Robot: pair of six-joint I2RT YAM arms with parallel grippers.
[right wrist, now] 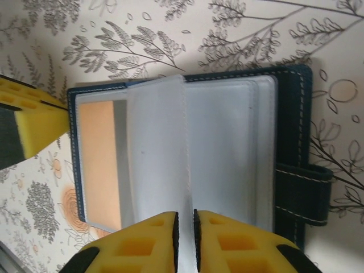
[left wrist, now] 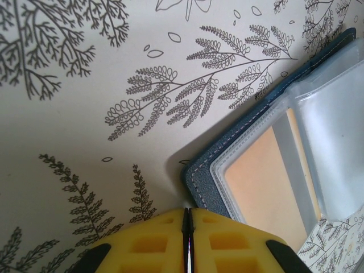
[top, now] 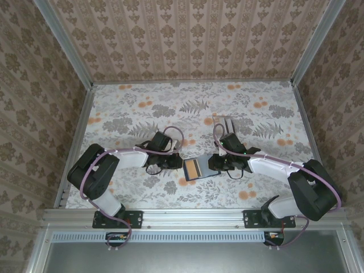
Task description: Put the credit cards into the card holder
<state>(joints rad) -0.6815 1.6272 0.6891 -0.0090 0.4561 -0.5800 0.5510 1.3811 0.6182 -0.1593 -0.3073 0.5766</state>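
Right pincer [right wrist: 185, 236] part open around card holder [right wrist: 227, 142] sleeve, left pincer [left wrist: 187, 233] nearly closed

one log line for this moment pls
card holder: open on table | left gripper: nearly shut, at its corner | right gripper: part open around clear sleeve

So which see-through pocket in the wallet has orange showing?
The end pocket of the card holder, farthest from its strap tab. Orange shows through it; the other pockets look plain milky white.
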